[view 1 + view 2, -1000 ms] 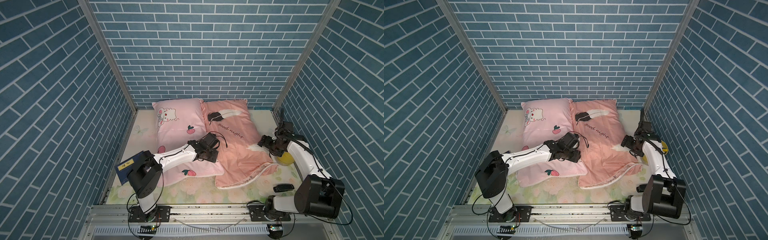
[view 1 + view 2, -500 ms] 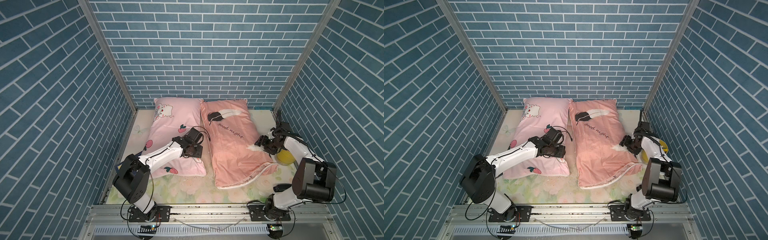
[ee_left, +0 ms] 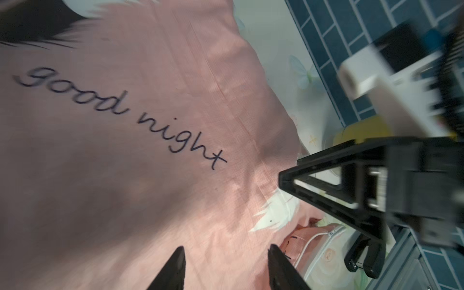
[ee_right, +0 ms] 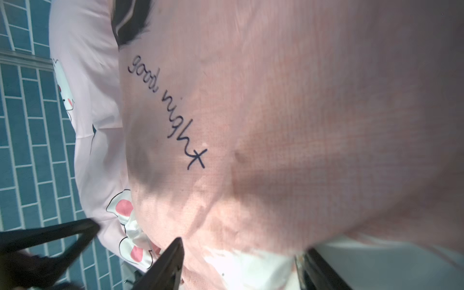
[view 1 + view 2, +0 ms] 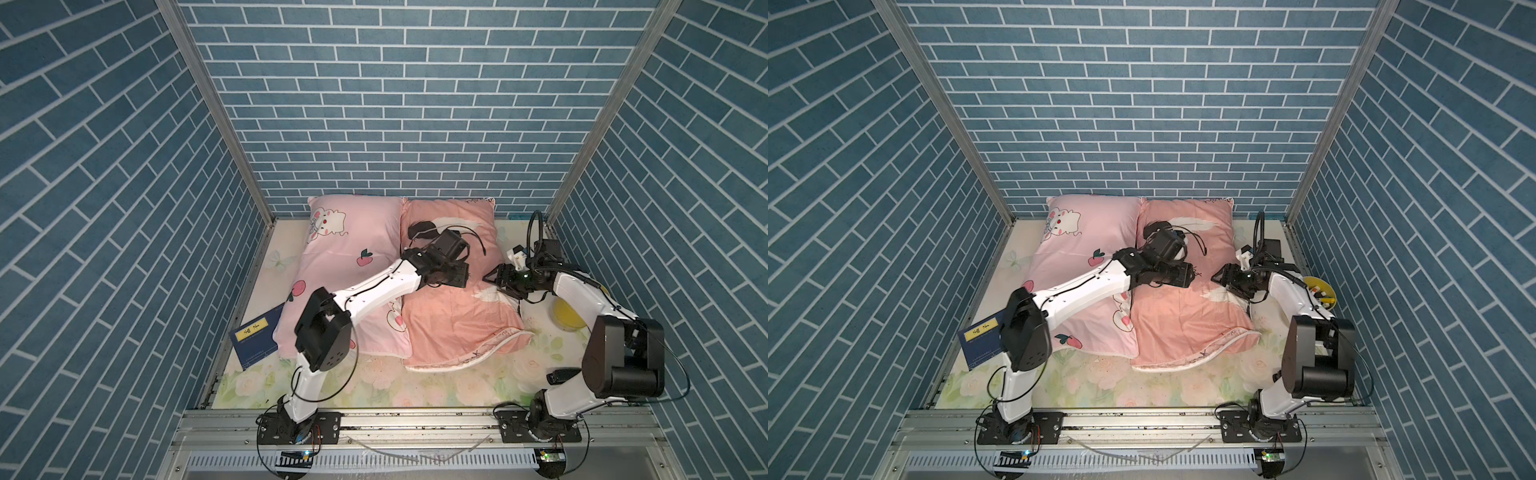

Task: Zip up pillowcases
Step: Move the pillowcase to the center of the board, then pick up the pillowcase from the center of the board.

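Item 1: light pink rectangular fabric pillowcase printed with white bunnies and strawberries. Laid lengthwise on the left half of the tabletop, far end at the back edge, crossed near its middle by the left arm.

Item 2: salmon-pink rectangular fabric pillowcase with black-and-white feathers and "good night" script. Laid lengthwise just to the right of item 1, long sides touching. Far end at the back edge, near end short of the front edge, with a pale-trimmed hem curling up at the near right corner. Zip not readable: open or closed cannot be told.

Item 3: left gripper. Low over the middle of item 2, close to the script. Jaws apart, only fabric beneath the gap, nothing clamped.

Item 4: right gripper. At the right long side of item 2, over a white feather print. Jaws wide apart, nothing clamped. Facing the left gripper, near it but apart.

Item 5: floral-print cloth covering the tabletop.

Item 6: flat navy booklet with a yellow label. At the left edge, one corner tucked under item 1.

Item 7: round yellow bowl. At the right edge, partly hidden behind the right arm.
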